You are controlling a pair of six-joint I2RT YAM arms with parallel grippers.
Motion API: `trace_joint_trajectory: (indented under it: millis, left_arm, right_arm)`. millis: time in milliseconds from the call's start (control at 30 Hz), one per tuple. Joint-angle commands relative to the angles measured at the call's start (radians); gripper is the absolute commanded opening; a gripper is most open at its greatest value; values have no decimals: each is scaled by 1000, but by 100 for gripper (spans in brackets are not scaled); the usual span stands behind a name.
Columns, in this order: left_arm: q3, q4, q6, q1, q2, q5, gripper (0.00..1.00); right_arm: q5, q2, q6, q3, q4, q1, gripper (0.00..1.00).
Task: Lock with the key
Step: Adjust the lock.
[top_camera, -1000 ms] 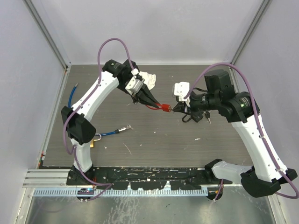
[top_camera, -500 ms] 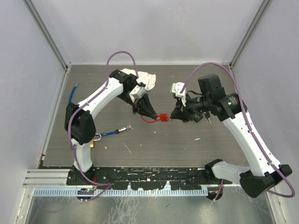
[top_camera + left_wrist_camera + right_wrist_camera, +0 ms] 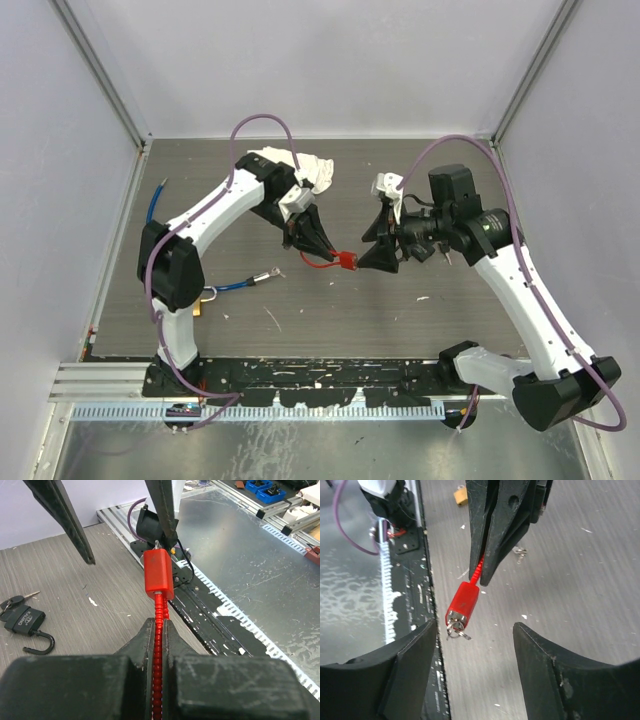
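**Operator:** Report positions, largest item first.

**Technician:** Above the table (image 3: 300, 305), the left gripper (image 3: 159, 630) is pressed together on the red cable (image 3: 160, 611). The lock body (image 3: 347, 261) projects from it toward 4 o'clock in the top view. The right gripper (image 3: 475, 627) stands at the body's 3 o'clock, jaws spread to either side, touching nothing.

**Operator:** Task progress?

**Technician:** The key (image 3: 454, 629) sits in the body's free end. Whether it has been turned cannot be told. Judged outstanding: confirm locking, then withdraw the key.

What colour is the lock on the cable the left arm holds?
The lock is bright red, like its cable; clearest in the left wrist view.
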Motion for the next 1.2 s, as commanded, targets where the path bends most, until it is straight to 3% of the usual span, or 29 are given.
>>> trace_joint_trajectory:
  millis: [0,200,433,667,833,900,967,1033,1067,1100,1133,1167]
  left_arm:
    - [4,-173,-3,2,-51,183,0]
    - [23,-174,-2,9,-15,183,0]
    - [76,-174,-10,10,27,184,0]
    - [80,-174,-15,23,46,182,0]
    - [77,-174,-17,30,56,182,0]
    - [77,-173,-25,32,56,183,1]
    - [72,-173,-36,32,55,182,14]
    - [63,-173,-49,31,44,182,38]
    - [58,-174,-56,32,37,182,58]
    - [54,-174,-64,31,30,182,88]
    - [51,-174,-68,32,24,182,100]
    - [49,-173,-72,32,15,181,98]
  right_arm:
    - [-130,-11,170,-38,159,-4,70]
    - [-48,13,224,-29,168,29,76]
    - [97,44,238,-55,180,110,76]
    - [213,57,220,-38,152,166,57]
    - [227,51,204,-43,152,176,18]
    - [213,47,199,-39,152,175,8]
    - [202,43,190,-34,147,175,2]
    - [196,38,182,-34,142,174,1]
    - [193,35,175,-36,139,173,1]
    - [190,31,168,-39,135,173,1]
    - [185,27,164,-44,134,168,1]
    - [177,21,156,-46,128,162,1]
